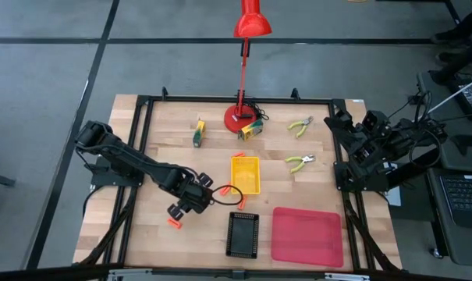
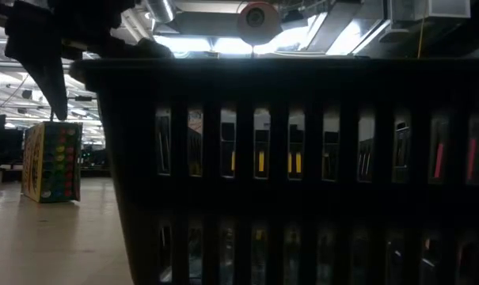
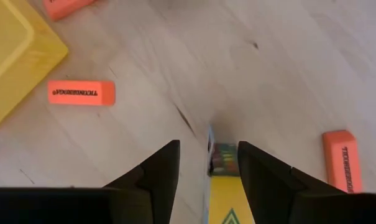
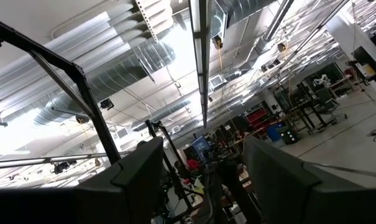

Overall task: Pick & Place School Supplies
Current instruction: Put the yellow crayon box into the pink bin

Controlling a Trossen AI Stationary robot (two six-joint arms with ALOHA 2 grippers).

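Note:
A yellow-green printed box [image 3: 224,186] stands upright on the wood left of the black tray; the low view shows the box [image 2: 53,162] with one dark finger [image 2: 53,87] ending at its top. My left gripper [image 3: 207,144] points steeply down over it, open, a finger on each side. From above, the left gripper [image 1: 195,197] hides the box. Short orange sticks [image 3: 82,92] [image 3: 343,160] lie flat nearby. Two more boxes [image 1: 198,133] [image 1: 251,130] and two pliers [image 1: 300,125] [image 1: 299,161] lie farther back. My right gripper [image 4: 203,146] waits open, raised at the table's right edge. My left gripper has a finger on each side of the box, coming from above. Bare wood shows between one finger [image 3: 166,168] and the box. The other finger [image 3: 256,174] lies right along the box's edge [image 3: 237,163]; I cannot tell whether it touches.
A yellow tray [image 1: 246,173] sits mid-table, right of the left gripper. A black slatted tray [image 1: 243,234] and a red tray [image 1: 307,236] lie along the near edge. A red desk lamp [image 1: 239,117] stands at the far middle. More orange sticks [image 1: 173,222] [image 1: 226,190] are scattered.

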